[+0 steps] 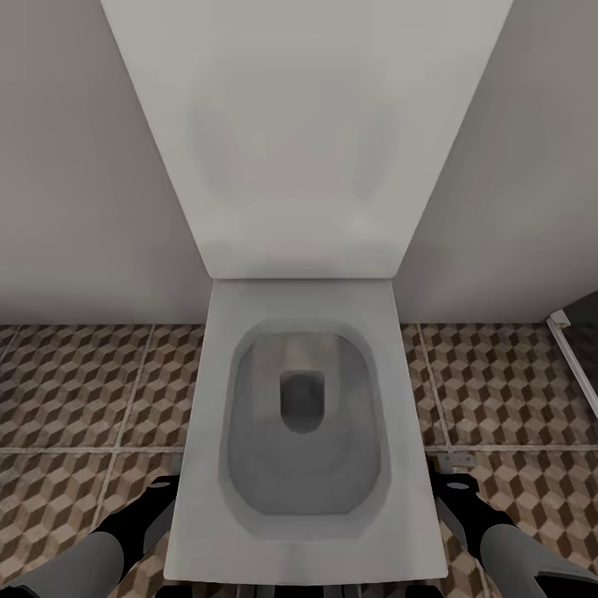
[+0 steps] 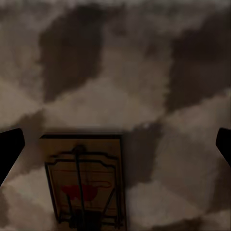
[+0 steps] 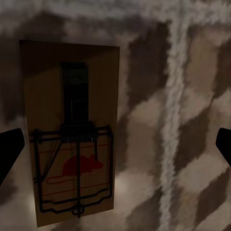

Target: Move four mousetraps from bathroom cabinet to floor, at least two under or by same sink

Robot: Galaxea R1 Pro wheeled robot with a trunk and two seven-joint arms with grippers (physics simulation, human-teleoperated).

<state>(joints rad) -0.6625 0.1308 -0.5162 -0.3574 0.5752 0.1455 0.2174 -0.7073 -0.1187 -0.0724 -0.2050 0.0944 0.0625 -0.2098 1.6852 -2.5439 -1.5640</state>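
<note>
Mousetraps are lying flat on the bathroom floor on either side of the white toilet. One mousetrap is sitting beneath the left gripper, whose jaws are standing wide apart, touching nothing. Another mousetrap is resting below the right gripper, jaws likewise spread, beside a pale grout line.

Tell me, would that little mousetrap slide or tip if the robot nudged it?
Probably slide: the mousetrap lies flat on the tiled floor, too low to tip. Its wooden base looks stiff and likely light. The wire parts on top might catch a finger.
</note>
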